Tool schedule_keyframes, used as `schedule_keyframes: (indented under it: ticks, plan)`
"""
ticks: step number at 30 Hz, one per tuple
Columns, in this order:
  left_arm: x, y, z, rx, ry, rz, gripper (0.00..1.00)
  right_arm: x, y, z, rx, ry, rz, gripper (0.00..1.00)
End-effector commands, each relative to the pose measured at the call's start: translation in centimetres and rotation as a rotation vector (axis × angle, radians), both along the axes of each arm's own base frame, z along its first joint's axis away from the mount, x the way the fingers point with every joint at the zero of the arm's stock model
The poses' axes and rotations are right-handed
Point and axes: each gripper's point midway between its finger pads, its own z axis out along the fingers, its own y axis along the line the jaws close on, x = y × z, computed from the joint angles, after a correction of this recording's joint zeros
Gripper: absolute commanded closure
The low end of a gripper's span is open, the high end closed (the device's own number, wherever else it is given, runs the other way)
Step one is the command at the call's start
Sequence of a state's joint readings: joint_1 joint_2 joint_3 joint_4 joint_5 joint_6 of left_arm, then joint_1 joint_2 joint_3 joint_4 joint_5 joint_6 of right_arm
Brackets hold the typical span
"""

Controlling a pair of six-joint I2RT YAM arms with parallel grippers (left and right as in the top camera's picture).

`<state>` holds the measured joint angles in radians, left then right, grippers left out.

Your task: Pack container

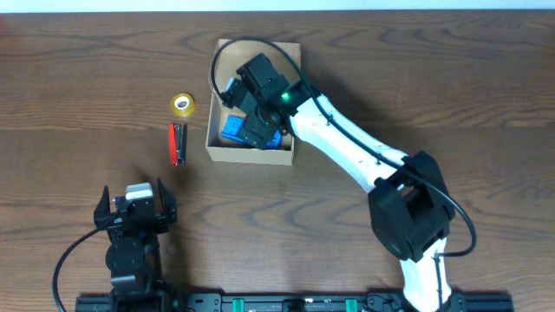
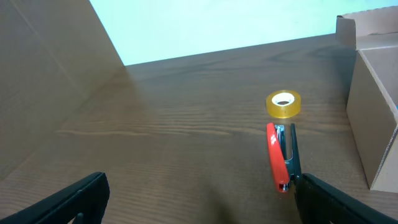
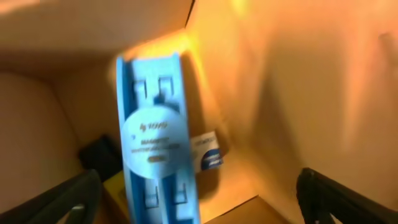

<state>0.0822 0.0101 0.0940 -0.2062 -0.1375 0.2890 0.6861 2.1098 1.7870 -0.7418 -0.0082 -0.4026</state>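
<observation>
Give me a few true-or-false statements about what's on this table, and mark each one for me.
1. The right gripper is down in the cardboard box. True.
2. The yellow tape roll lies inside the box. False: it sits on the table, left of the box.
3. A blue item is in the box. True.
4. The left gripper holds the red tool. False: it is open and empty, apart from the tool.
5. The red tool lies near the tape roll. True.

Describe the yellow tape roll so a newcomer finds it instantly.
Find the cardboard box on the table. Two loose items lie left of it; the tape roll is the small yellow ring, unlike the long red tool beside it.
</observation>
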Motion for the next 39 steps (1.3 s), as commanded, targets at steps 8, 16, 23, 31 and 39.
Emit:
schedule_keyframes:
  ticks: [8, 16, 23, 31, 39]
  plan:
    - [0.0, -0.1, -1.4, 0.000, 0.032, -0.004, 0.05, -2.6, -2.9, 14.6, 0.307, -0.013, -0.106, 0.01]
    - [0.0, -0.1, -1.4, 0.000, 0.032, -0.004, 0.05, -6.6, -11.1, 15.9, 0.302, -0.136, -0.234, 0.01]
    - [0.0, -0.1, -1.4, 0.000, 0.032, -0.004, 0.05, -12.0, -17.3, 13.2, 0.363, -0.201, -0.401, 0.01]
    - [0.0, -0.1, -1.4, 0.000, 0.032, -0.004, 0.05, -18.8, -21.7, 8.1, 0.502, -0.183, -0.558, 0.01]
    - [0.0, -0.1, -1.4, 0.000, 0.032, -0.004, 0.05, -22.6, -23.9, 4.9, 0.582, -0.204, -0.599, 0.01]
